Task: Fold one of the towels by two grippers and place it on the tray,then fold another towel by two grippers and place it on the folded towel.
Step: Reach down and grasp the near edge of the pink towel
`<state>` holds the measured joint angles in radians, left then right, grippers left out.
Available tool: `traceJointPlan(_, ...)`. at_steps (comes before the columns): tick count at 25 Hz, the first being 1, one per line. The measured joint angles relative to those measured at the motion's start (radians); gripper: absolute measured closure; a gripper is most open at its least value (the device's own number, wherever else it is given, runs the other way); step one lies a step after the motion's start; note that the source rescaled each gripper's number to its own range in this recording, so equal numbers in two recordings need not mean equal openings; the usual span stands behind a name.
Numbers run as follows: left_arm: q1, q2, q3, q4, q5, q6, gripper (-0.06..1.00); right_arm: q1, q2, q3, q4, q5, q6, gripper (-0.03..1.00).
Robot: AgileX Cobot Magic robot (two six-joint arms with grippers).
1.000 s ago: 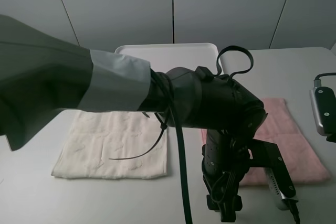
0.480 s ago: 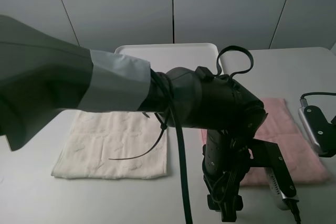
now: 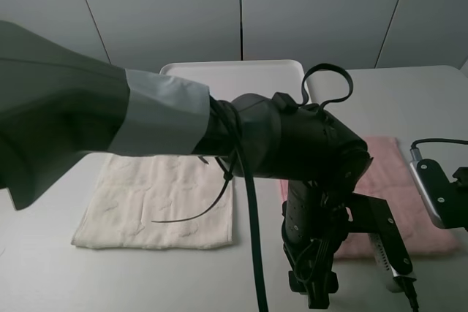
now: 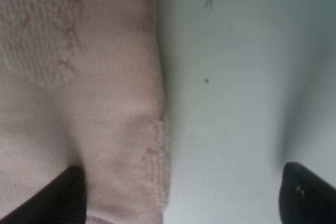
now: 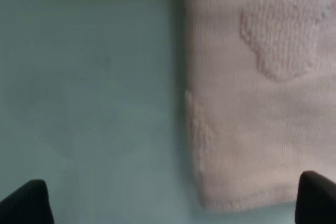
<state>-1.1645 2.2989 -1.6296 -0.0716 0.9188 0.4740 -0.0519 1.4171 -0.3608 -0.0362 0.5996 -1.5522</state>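
The pale pink towel (image 3: 398, 173) lies flat on the right of the table, partly hidden by my left arm. My left gripper (image 3: 313, 294) points down at the towel's front left corner. In the left wrist view the left gripper (image 4: 184, 203) is open, and the pink towel (image 4: 79, 103) edge runs between its fingertips. In the right wrist view my right gripper (image 5: 173, 203) is open over a corner of the pink towel (image 5: 262, 87). The cream-white towel (image 3: 157, 199) lies flat on the left. The white tray (image 3: 234, 72) sits at the back.
The left arm's grey sleeve (image 3: 80, 107) fills the left of the exterior view and hides part of the tray and of the cream-white towel. The right arm's wrist camera housing (image 3: 437, 193) shows at the right edge. Bare grey table (image 5: 84, 77) lies beside the pink towel.
The right arm has moved left and down along the pink towel's right edge. The left arm and both towels have stayed still.
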Motion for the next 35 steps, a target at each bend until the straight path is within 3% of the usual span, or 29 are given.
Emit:
traceJointPlan(5,0.000,0.000,0.000,0.002,0.000,0.000,-0.01,0.065,0.076,0.002,-0.013,-0.023,0.010,-0.03)
traceJointPlan(9,0.000,0.000,0.000,0.002,0.000,0.000,-0.01,0.071,0.104,0.002,-0.064,-0.058,0.072,-0.03)
traceJointPlan(18,0.000,0.000,0.000,0.004,0.000,0.000,-0.01,0.071,0.144,0.002,-0.082,-0.080,0.083,-0.03)
traceJointPlan(26,0.000,0.000,0.000,0.004,0.013,0.000,-0.01,0.071,0.185,0.011,-0.088,-0.189,0.103,-0.01)
traceJointPlan(28,0.000,0.000,0.000,0.006,0.015,-0.002,-0.01,0.071,0.189,0.011,-0.097,-0.196,0.103,0.11)
traceJointPlan(30,0.000,0.000,0.000,0.010,0.015,-0.002,-0.01,0.071,0.189,0.011,-0.104,-0.200,0.103,0.30)
traceJointPlan(33,0.000,0.000,0.000,0.011,0.017,-0.003,-0.01,0.071,0.189,0.011,-0.107,-0.220,0.103,0.71)
traceJointPlan(35,0.000,0.000,0.000,0.014,0.017,-0.003,-0.01,0.071,0.191,0.011,-0.107,-0.244,0.103,0.92)
